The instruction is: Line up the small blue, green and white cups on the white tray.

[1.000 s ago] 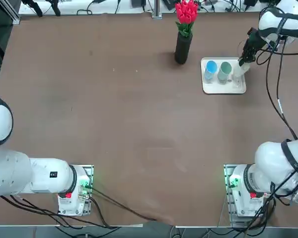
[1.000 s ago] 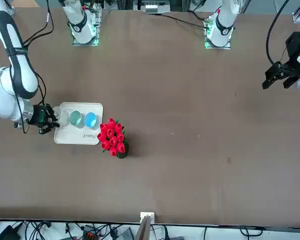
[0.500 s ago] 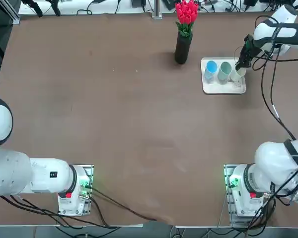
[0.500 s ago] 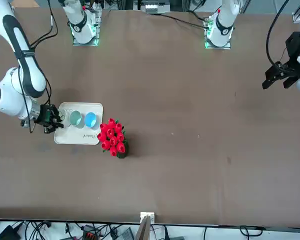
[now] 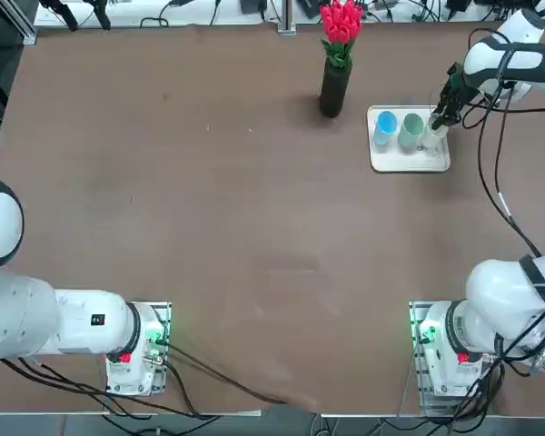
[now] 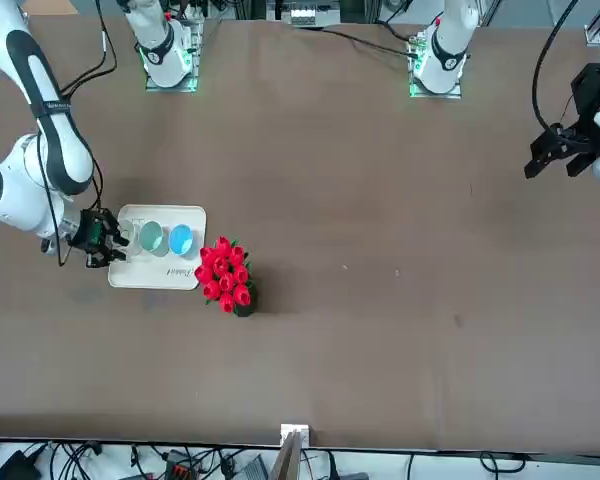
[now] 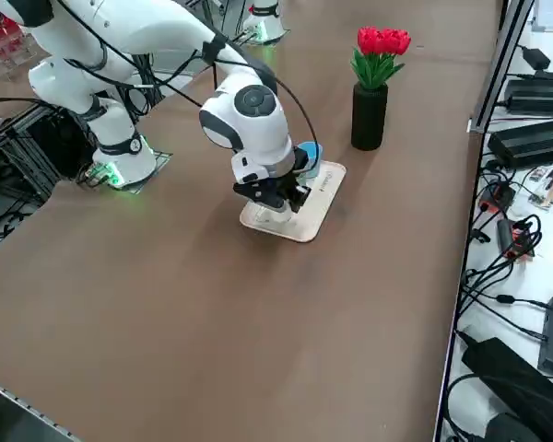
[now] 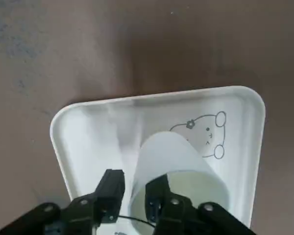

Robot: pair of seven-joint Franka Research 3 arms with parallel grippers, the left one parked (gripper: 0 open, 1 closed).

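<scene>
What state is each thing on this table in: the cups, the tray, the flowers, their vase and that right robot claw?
Blue cup: upright on the tray.
Green cup: upright, between the other two.
White cup: upright, end of the row.
White tray: flat, holding all three cups.
Black vase: standing.
Red flowers: in the vase.
Right gripper: open, fingers astride the white cup's wall.
</scene>
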